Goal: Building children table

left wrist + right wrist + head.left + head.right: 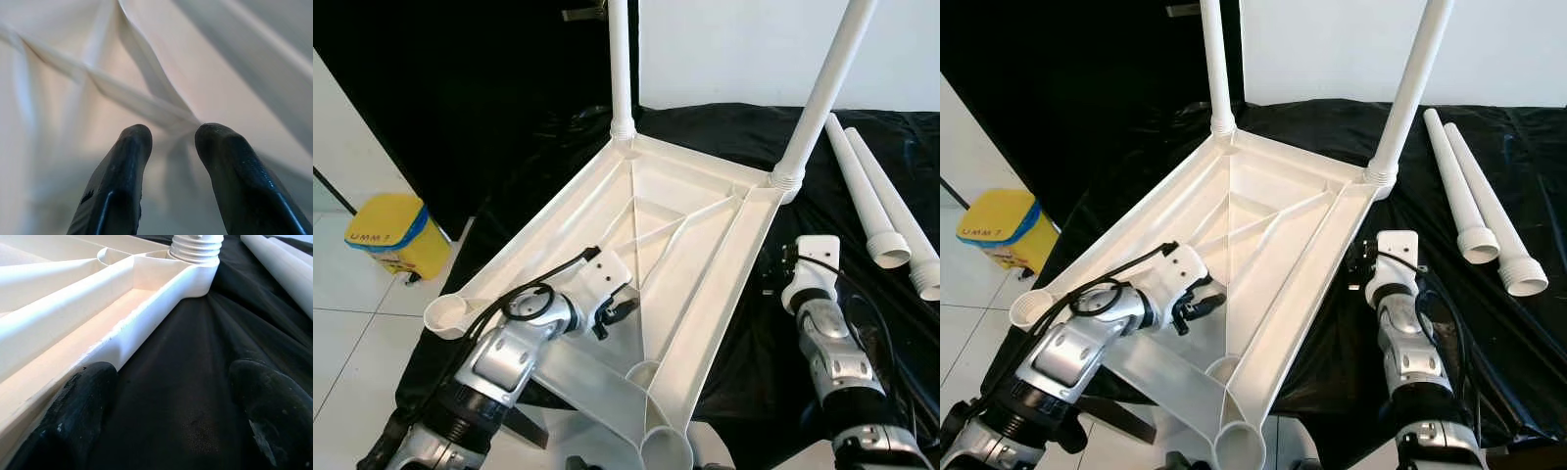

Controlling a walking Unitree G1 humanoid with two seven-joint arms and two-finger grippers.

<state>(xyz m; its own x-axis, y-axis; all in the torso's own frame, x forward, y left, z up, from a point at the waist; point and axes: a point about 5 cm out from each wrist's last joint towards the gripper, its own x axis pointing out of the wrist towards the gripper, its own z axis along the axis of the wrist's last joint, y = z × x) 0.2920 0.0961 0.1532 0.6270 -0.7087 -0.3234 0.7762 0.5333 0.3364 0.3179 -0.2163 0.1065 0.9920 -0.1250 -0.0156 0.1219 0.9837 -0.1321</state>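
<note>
The white plastic tabletop lies upside down on a black cloth. Two white legs stand screwed into its far corners. Two loose legs lie side by side on the cloth to the right. My left gripper hovers inside the ribbed underside near the tabletop's middle, its fingers a little apart with nothing between them. My right gripper sits low over the cloth just outside the tabletop's right rim, open wide and holding nothing.
The two near corner sockets stand without legs. A yellow bin is on the white tile floor to the left. A black curtain and a white wall are behind. The near corner of the tabletop overhangs the cloth's edge.
</note>
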